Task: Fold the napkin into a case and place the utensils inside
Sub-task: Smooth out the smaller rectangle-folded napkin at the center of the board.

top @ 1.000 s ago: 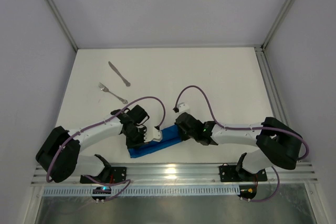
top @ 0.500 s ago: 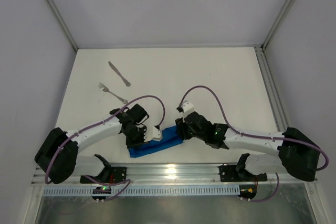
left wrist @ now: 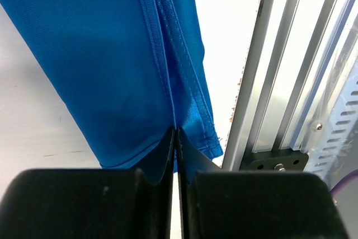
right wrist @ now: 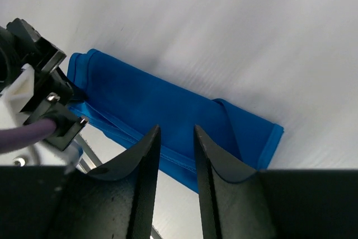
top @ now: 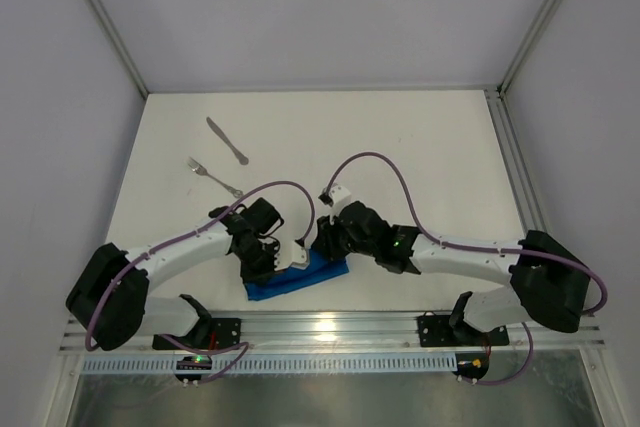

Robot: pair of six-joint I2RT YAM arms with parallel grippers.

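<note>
From high above and behind the napkin (top: 285, 284), looking down from far off, taking in the whole white table (top: 420, 147) around it. From the left wrist, pressed very close over the napkin's hemmed edge, facing down toward the metal rail (left wrist: 291, 82) just beside it. From the right wrist, slightly higher, slanting down along the napkin. Shared by all three: the napkin.

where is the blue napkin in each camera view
top external: the napkin lies low and centre, beside the table's near edge
left wrist: it fills the upper left
right wrist: it runs as a diagonal band across the middle
shared landmark: the aluminium rail running along its near side
</note>
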